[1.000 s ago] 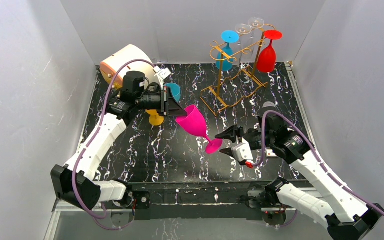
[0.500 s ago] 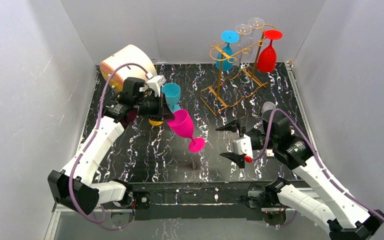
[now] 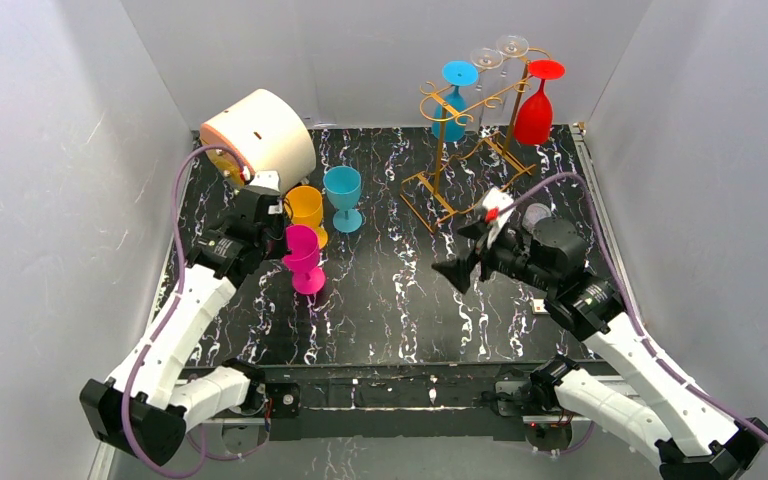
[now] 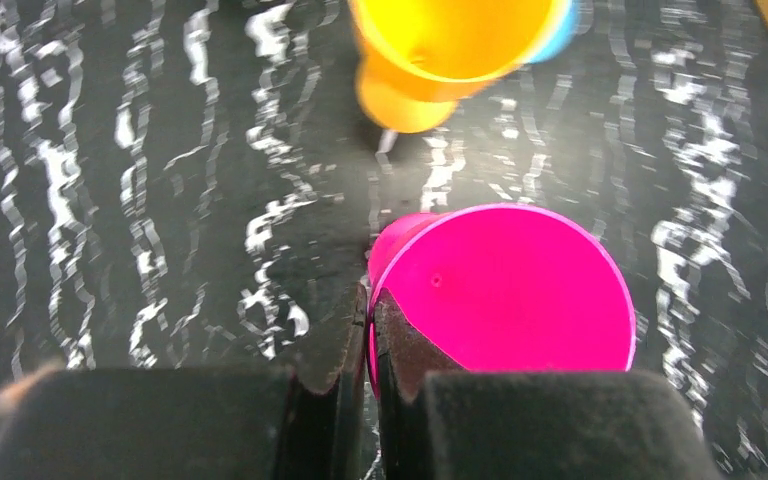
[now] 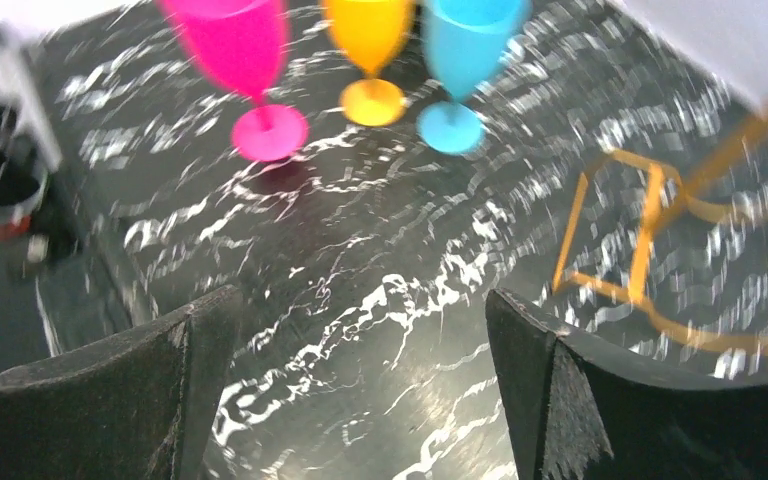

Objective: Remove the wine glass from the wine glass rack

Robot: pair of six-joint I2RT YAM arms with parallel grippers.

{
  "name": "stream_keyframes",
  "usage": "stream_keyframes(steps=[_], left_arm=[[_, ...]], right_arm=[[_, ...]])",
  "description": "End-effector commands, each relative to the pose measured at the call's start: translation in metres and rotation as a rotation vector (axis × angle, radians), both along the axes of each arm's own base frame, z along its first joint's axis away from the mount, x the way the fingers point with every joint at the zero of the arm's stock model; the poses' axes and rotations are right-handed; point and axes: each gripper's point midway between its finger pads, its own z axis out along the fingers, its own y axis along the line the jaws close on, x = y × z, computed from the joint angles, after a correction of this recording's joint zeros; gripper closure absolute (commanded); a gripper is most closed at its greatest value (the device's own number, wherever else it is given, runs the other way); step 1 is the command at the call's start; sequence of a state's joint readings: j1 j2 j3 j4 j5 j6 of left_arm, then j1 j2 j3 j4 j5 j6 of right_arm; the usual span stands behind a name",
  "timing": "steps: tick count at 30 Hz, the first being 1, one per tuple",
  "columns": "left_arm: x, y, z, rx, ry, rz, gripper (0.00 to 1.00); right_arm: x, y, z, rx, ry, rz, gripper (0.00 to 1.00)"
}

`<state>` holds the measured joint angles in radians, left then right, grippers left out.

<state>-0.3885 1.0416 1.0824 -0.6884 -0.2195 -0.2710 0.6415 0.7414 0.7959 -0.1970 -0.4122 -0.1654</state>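
Table: black marbled; white walls on three sides.
Rack: far right corner.
Pink glass: upright, left of centre.
Left tool: clamped on its rim.
Right tool: jaws wide, holding nothing, over mid-table.

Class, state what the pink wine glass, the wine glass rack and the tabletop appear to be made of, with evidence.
Pink wine glass: likely plastic; opaque, even colour.
Wine glass rack: thin bent metal wire, gold finish.
Tabletop: black marble-look surface, white veins; possibly printed.
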Motion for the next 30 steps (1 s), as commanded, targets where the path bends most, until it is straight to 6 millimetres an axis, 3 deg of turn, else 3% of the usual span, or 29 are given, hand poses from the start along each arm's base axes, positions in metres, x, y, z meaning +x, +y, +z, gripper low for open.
stream_keyframes(steps=[1, 5, 9, 16, 21, 30], left_arm=[[-0.005, 0.054, -0.017, 0.174, 0.034, 0.323, 1.0], [-0.006, 0.076, -0.017, 0.277, 0.045, 0.421, 1.0], [0.008, 0.078, -0.017, 0.24, -0.003, 0.449, 1.0], [0.038, 0.075, -0.01, 0.146, -0.058, 0.485, 1.0], [0.046, 0.085, -0.016, 0.086, -0.07, 0.537, 1.0], [0.06, 0.087, -0.026, 0.022, -0.029, 0.56, 1.0]], right_arm=[[0.052, -0.039, 0.022, 0.228, 0.317, -0.564, 0.01], [0.057, -0.046, 0.005, 0.137, 0.402, -0.652, 0.01], [0.067, -0.072, -0.017, 0.119, 0.469, -0.86, 0.01], [0.062, -0.073, -0.022, 0.165, 0.543, -0.899, 0.01], [0.066, -0.098, -0.027, 0.154, 0.548, -1.063, 0.01], [0.071, -0.101, -0.023, 0.174, 0.574, -1.097, 0.01]])
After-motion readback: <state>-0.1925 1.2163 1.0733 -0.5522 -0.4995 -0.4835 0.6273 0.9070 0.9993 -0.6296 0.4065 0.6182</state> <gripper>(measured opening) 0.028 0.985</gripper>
